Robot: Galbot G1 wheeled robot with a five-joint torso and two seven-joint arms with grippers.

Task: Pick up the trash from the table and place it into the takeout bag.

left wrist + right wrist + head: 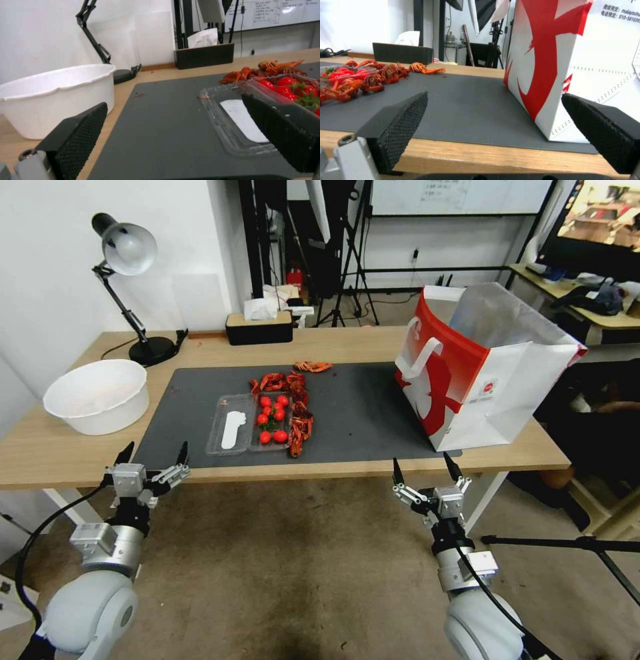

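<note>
Takeout bag [487, 373]: interior not visible from the head camera; contents cannot be told. In the right wrist view its top and far side are cut off by the frame, and its printed text is only partly readable. Clear plastic container [240, 120]: far end cut off in the left wrist view, near corner hidden behind one finger [283, 130]. White label inside the lid is unreadable. Desk lamp [96, 42]: head out of frame in the wrist views.
</note>
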